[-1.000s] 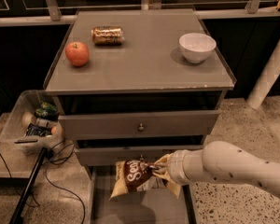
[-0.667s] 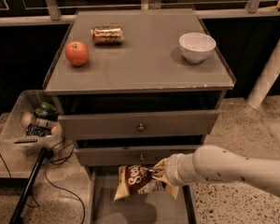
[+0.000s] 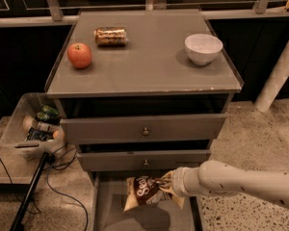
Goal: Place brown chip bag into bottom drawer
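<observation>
The pincer point(image 3: 169, 189) is clutching the crinkly dark-brown chip bag point(image 3: 142, 192) over the shallow grey bottom drawer point(image 3: 135, 221), placing it; lowering and releasing is probably coming next.

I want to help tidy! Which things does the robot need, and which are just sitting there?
Job: crinkly dark-brown chip bag; open grey bottom drawer; gripper, holding the bag over that drawer.
Lying about: round red apple, gold can, white bowl.
</observation>
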You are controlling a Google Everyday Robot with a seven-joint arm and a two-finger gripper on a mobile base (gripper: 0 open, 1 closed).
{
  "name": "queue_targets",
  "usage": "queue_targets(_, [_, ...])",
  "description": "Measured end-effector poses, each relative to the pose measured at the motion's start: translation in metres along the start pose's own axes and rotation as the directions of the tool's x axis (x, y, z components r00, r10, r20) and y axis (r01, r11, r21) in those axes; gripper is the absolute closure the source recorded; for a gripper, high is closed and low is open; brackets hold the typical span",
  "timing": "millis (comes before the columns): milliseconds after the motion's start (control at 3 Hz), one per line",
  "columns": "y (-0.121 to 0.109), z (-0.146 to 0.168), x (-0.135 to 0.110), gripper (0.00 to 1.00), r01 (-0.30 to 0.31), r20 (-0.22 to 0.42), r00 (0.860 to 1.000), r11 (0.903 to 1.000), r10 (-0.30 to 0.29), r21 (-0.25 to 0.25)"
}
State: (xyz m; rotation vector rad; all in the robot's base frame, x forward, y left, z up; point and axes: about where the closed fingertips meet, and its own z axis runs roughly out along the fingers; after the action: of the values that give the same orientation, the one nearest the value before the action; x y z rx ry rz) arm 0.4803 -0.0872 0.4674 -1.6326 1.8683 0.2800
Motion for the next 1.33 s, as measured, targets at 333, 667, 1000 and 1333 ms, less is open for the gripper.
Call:
queue_targets(333, [0.006,0.036,0.040,1.00,0.069,0.097,0.993,0.9976,-0.069,0.004])
queue_targets(667, [0.007,0.038,0.040,1.00,0.068,0.096,0.993,0.9977,-0.067,-0.001])
queue_targets(1000, [0.019,0.073,0.056,1.00,0.036,0.101,0.994,0.9978,-0.030,-0.056])
queue_targets(1333, [0.028,0.113,0.078,1.00,0.015,0.129,0.992,0.9974,-0.006,-0.070])
